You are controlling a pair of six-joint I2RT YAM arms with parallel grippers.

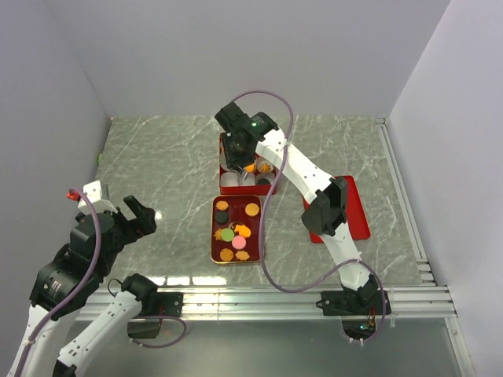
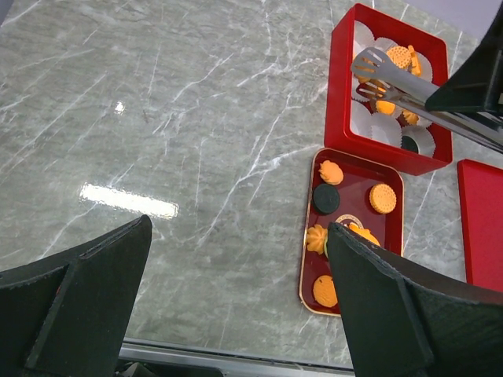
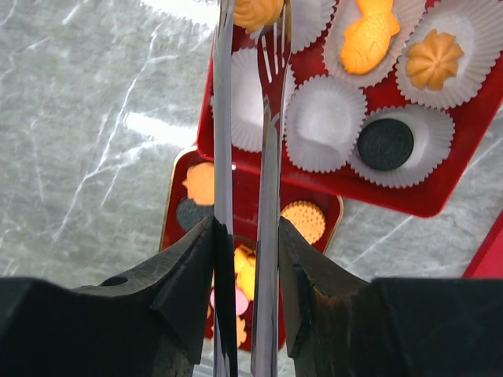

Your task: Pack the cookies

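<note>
Several cookies [image 1: 236,229] lie on a small dark red tray [image 1: 216,245] at mid-table: orange ones, a green, a pink and a dark one. Behind it stands a red box [image 1: 222,163] lined with white paper cups [image 3: 320,122]. In the cups I see a fish-shaped cookie [image 3: 368,35], a flower cookie [image 3: 433,59] and a dark cookie [image 3: 385,144]. My right gripper [image 3: 245,228] is opening around metal tongs [image 3: 267,118]. An orange cookie [image 3: 258,11] sits between the tongs' tips over the box. My left gripper [image 2: 240,225] hangs open above bare table, left of the tray [image 2: 350,200].
A flat red lid [image 1: 357,208] lies right of the tray, partly under my right arm. White walls close in the marble table on three sides. A metal rail [image 1: 259,298] runs along the near edge.
</note>
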